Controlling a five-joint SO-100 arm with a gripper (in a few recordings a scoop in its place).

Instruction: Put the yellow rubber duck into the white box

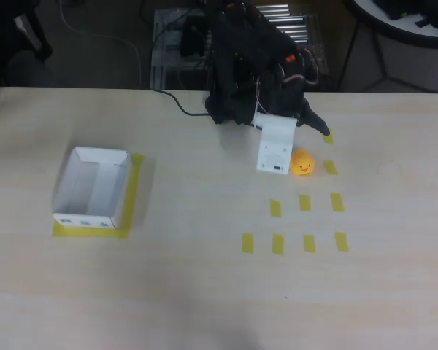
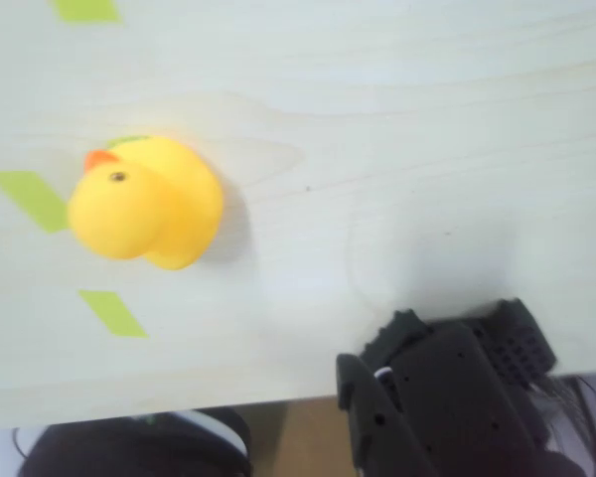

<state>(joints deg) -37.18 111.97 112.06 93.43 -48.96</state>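
The yellow rubber duck (image 1: 302,163) sits on the table right of centre in the overhead view, among yellow tape marks, face towards the camera. My gripper (image 1: 298,148) hangs just above it and is open: the white plate stands at the duck's left and the black finger (image 1: 317,124) is spread to its upper right. Nothing is held. The wrist view has the duck (image 2: 144,204) at the left, lying free on the wood, and a black finger (image 2: 447,388) at the bottom, well apart from it. The white box (image 1: 91,188) stands empty at the far left on yellow tape.
Short yellow tape strips (image 1: 305,203) form rows below the duck. A black cable (image 1: 179,103) runs across the table near the arm's base (image 1: 233,80). Bare tabletop lies between the duck and the box. The table's far edge runs just behind the arm.
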